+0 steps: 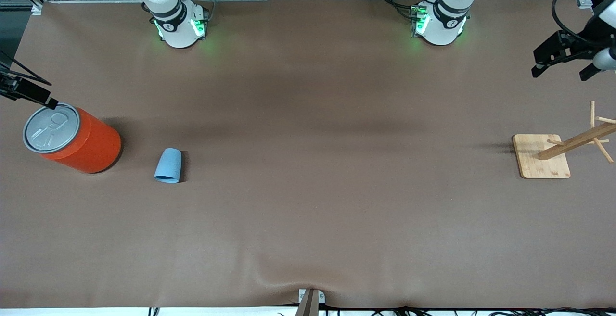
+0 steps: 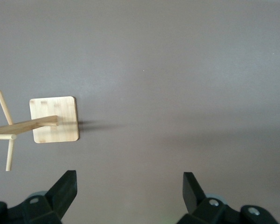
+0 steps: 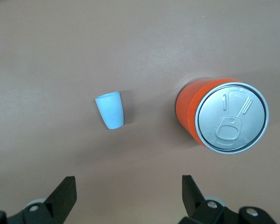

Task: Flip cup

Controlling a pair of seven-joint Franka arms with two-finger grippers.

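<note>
The small light-blue cup (image 1: 168, 165) sits on the brown table beside the orange can, toward the right arm's end. Its wide mouth end points toward the front camera and its narrow base toward the robots. It lies on its side. The right wrist view shows the cup (image 3: 110, 111) clear of the right gripper (image 3: 128, 183), which hangs open and empty above the table near the can. The left gripper (image 1: 560, 70) hovers open and empty at the left arm's end of the table.
A big orange can (image 1: 79, 143) with a grey pull-tab lid stands beside the cup, right at the right arm's end. A wooden peg stand on a square base (image 1: 534, 162) stands at the left arm's end, under the left gripper (image 2: 129, 179).
</note>
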